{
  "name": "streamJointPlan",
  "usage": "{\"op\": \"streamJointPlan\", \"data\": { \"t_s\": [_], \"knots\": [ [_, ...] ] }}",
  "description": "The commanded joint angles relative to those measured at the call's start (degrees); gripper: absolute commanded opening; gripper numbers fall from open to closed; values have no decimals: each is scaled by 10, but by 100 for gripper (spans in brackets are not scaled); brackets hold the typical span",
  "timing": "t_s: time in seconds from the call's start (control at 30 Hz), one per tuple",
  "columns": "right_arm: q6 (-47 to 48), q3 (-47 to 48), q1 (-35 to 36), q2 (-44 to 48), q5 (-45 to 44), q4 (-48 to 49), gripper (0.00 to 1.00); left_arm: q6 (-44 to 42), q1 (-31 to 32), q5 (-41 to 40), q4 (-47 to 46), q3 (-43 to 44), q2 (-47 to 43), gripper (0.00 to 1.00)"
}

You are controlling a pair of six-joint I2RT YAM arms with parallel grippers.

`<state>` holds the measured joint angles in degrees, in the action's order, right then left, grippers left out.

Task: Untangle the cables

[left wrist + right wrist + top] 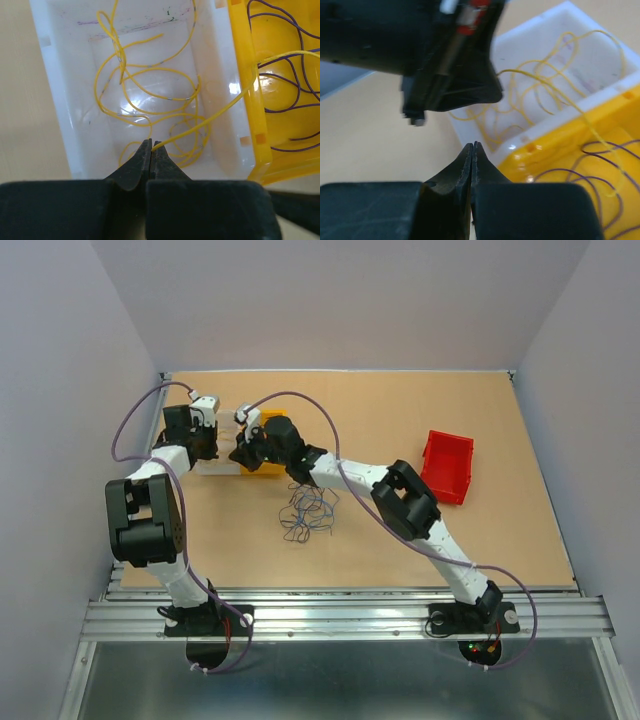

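Observation:
A tangle of thin blue and black cables (308, 512) lies on the table in front of the bins. My left gripper (151, 143) is shut on one end of a yellow cable (215, 116) above a white bin (55, 100) that holds more looped yellow cables. The held cable runs right over the wall of a yellow bin (245, 90) that holds purple cables (290, 65). My right gripper (472, 145) is shut with nothing visible between its jaws. It hovers by the near rim of the white bin (485, 135), just beside the left gripper (492, 87).
A red bin (447, 466) stands at the right of the table. The white bin (213, 467) and the yellow bin (264, 466) stand side by side at the back left, with both grippers crowded over them. The right arm (405, 502) passes beside the tangle.

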<state>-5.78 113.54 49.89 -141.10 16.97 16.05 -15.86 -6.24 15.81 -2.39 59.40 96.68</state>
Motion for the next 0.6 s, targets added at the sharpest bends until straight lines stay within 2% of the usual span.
{"op": "streamJointPlan", "data": {
  "t_s": [0.0, 0.13, 0.23, 0.3, 0.37, 0.43, 0.57],
  "knots": [
    [6, -4, 18, 39, 20, 17, 1, 14, -25, 47, -24, 20, -20, 0],
    [20, -28, 23, 50, 4, 27, 1, 18, -33, 75, -24, 20, -24, 0],
    [23, -57, 22, 71, -43, 52, 1, 17, -36, 82, -25, 19, -26, 0],
    [24, -83, 22, 81, -54, 78, 15, 17, -35, 82, -25, 19, -25, 0],
    [26, -95, 21, 94, -72, 88, 20, 17, -35, 74, -24, 20, -21, 0],
    [31, -107, 22, 103, -83, 93, 25, 17, -35, 68, -22, 23, -16, 0],
    [35, -157, 21, 144, -108, 126, 26, 21, -35, 48, -12, 34, 0, 0]
  ]
}}
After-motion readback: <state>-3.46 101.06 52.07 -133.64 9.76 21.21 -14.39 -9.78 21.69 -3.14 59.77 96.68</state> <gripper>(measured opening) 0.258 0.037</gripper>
